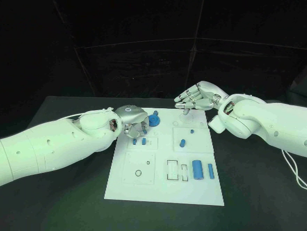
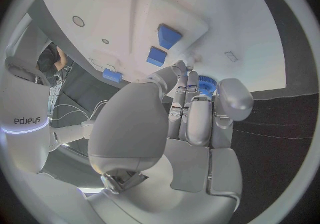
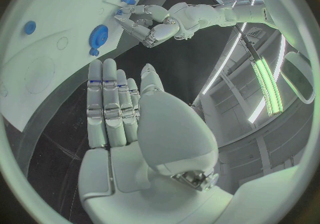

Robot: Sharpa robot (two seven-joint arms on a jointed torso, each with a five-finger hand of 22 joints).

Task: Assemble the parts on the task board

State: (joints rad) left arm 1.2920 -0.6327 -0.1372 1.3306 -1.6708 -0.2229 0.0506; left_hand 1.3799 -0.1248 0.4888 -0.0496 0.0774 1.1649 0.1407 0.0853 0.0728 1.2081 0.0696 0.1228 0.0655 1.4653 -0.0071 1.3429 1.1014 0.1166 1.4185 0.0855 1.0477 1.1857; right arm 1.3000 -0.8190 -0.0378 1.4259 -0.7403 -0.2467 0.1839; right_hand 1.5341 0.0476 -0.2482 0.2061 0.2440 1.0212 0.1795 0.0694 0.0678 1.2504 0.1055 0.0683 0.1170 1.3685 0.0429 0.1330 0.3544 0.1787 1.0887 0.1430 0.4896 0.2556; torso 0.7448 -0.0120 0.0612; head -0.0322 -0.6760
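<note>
Black surface [image 1: 70,202] carries the white board [image 1: 164,187] in front of me. My left robot hand [image 1: 131,122] hangs over the board's far left corner, fingers curled down beside a blue gear [image 1: 154,119]; whether it grips anything I cannot tell. My right robot hand [image 1: 197,97] hovers above the far edge, fingers apart, empty. Blue pieces [image 1: 197,170] lie near the right edge.

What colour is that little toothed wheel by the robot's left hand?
Blue. The toothed wheel shows best in the right wrist view.
</note>
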